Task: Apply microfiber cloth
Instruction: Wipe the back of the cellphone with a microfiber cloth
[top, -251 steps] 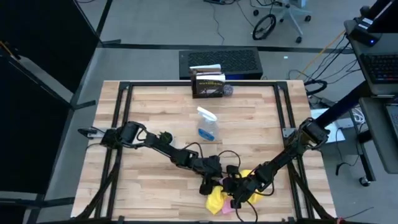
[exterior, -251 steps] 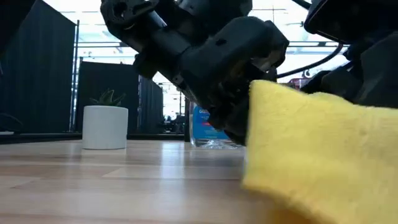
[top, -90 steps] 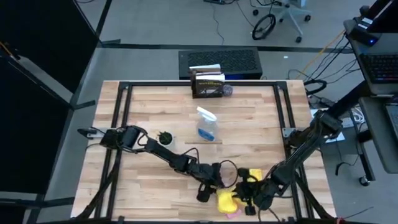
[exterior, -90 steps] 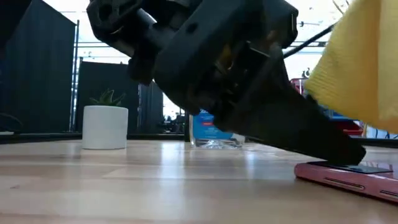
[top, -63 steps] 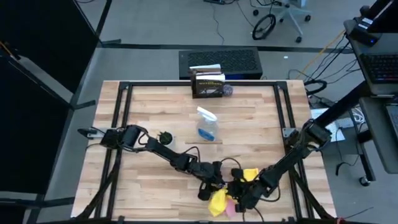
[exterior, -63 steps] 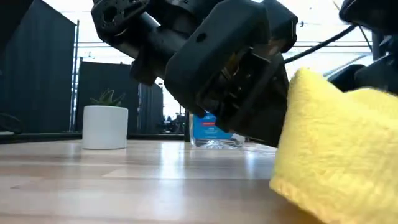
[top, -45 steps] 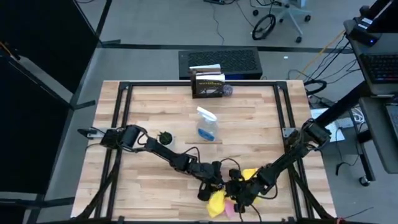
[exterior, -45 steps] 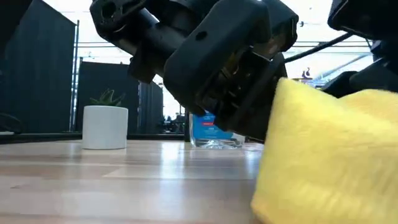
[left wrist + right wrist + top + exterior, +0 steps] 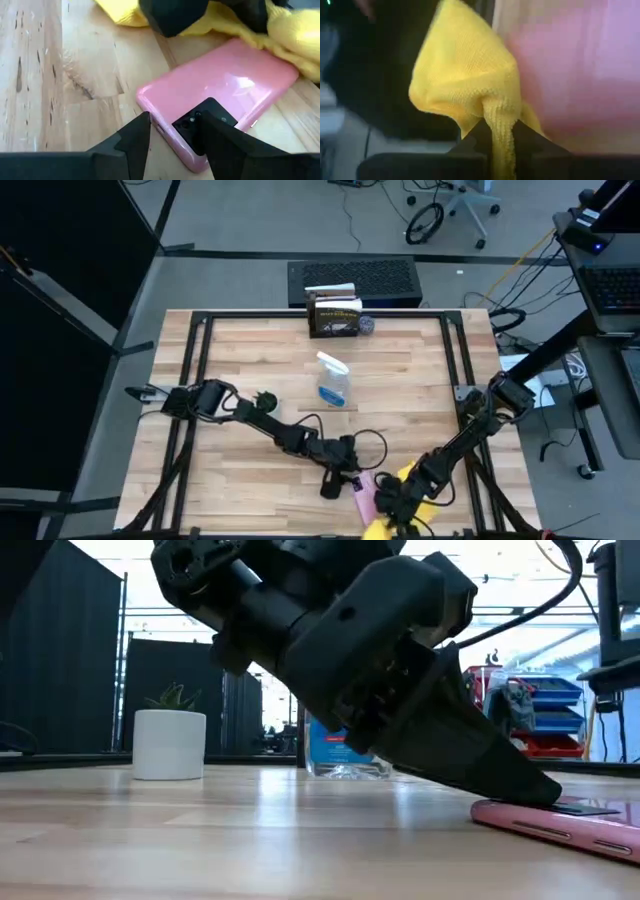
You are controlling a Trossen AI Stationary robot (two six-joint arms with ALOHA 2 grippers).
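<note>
**Yellow cloth pinched at the table's near edge, pink phone pinned alongside**

At the bottom centre of the overhead frame, the right gripper [image 9: 388, 515] is clenched on the bright yellow soft microfiber cloth [image 9: 380, 527], a fold nipped between its dark fingers [image 9: 479, 134] in the wrist picture; the cloth hangs bunched at the front edge of the pale wooden table [image 9: 250, 360], touching only the near end of the glossy pink slab-shaped phone [image 9: 364, 495]. Just above it, the left gripper [image 9: 333, 480] rests its parted fingers [image 9: 131, 145] on the phone's far end, steadying rather than grasping it. Judged from this, wiping is under way, with most of the phone left uncovered. Farther up, mid-frame, stands a clear spray bottle with a blue label [image 9: 334, 380].
</note>
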